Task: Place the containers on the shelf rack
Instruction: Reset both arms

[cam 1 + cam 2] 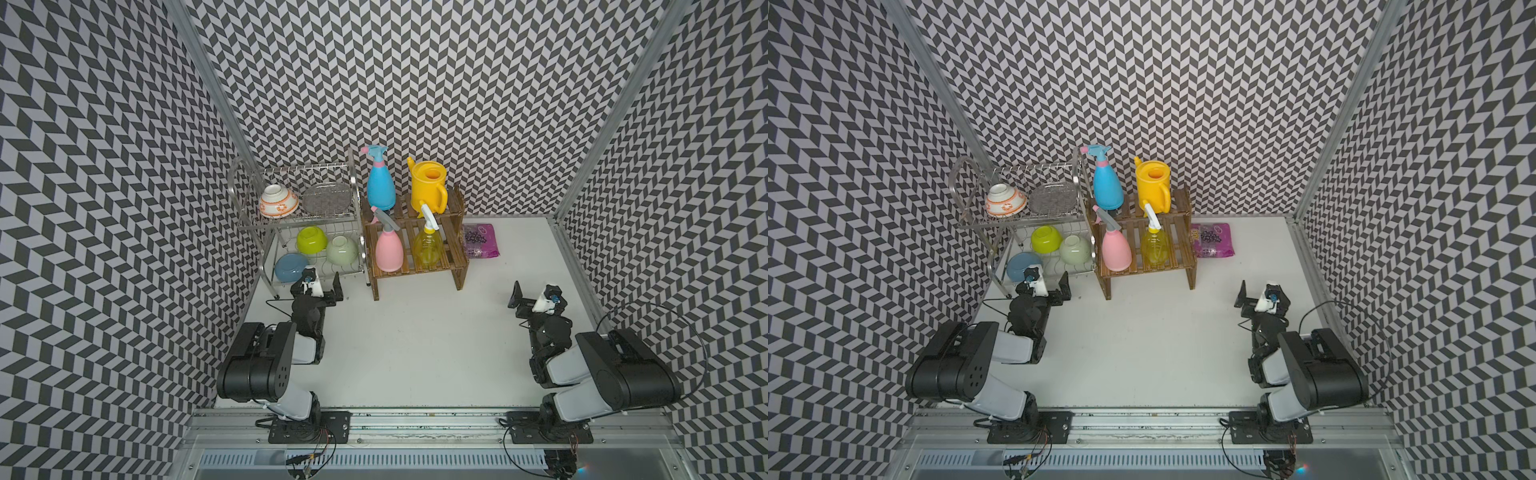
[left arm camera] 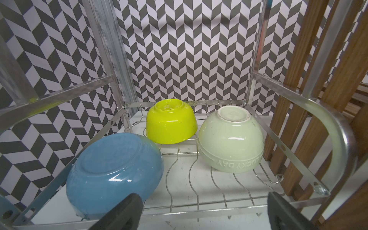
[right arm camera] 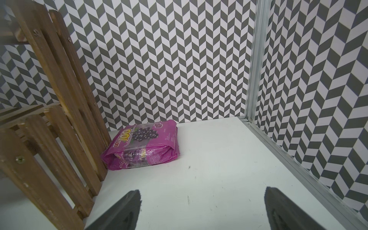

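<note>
We find the two-tier rack of dark brown wooden slats (image 1: 408, 249) fully loaded. The blue plastic spray bottle with pink trigger (image 1: 380, 187) and the opaque yellow watering can (image 1: 428, 189) stand on its upper tier. The pink spray bottle with grey trigger (image 1: 389, 249) and the translucent yellow spray bottle (image 1: 427, 249) stand on the lower, all upright. The left gripper (image 2: 204, 196) has its jaws spread wide, holds nothing and faces the silver wire dish rack (image 1: 316, 217). The right gripper (image 3: 202, 191) is likewise parted and empty above the white table (image 1: 415, 332), facing the flat purple packet (image 1: 480, 245).
</note>
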`<state>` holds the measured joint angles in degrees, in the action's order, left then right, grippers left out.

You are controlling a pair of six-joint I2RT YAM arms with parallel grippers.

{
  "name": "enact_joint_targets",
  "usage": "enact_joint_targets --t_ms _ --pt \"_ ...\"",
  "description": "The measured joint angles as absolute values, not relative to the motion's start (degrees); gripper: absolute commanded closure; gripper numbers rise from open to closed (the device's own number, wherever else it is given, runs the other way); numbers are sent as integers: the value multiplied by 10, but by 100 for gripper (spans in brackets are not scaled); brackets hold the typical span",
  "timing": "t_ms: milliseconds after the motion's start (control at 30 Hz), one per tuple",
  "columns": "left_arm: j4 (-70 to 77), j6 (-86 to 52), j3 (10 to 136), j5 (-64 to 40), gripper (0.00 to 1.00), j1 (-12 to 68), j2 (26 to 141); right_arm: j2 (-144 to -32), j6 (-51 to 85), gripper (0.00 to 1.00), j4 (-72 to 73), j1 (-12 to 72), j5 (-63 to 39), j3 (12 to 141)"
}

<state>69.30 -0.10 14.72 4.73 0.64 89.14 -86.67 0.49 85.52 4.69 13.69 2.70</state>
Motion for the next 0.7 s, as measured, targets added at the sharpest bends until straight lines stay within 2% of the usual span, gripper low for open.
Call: enact_joint_targets --t_ms 400,567,700 --pt "693 -1 147 47 0 6 891 -867 5 0 870 47 139 24" --pt "693 -1 147 47 0 6 891 -874 14 0 770 47 154 121" --pt "693 -1 147 47 0 6 891 -874 16 0 743 47 157 130"
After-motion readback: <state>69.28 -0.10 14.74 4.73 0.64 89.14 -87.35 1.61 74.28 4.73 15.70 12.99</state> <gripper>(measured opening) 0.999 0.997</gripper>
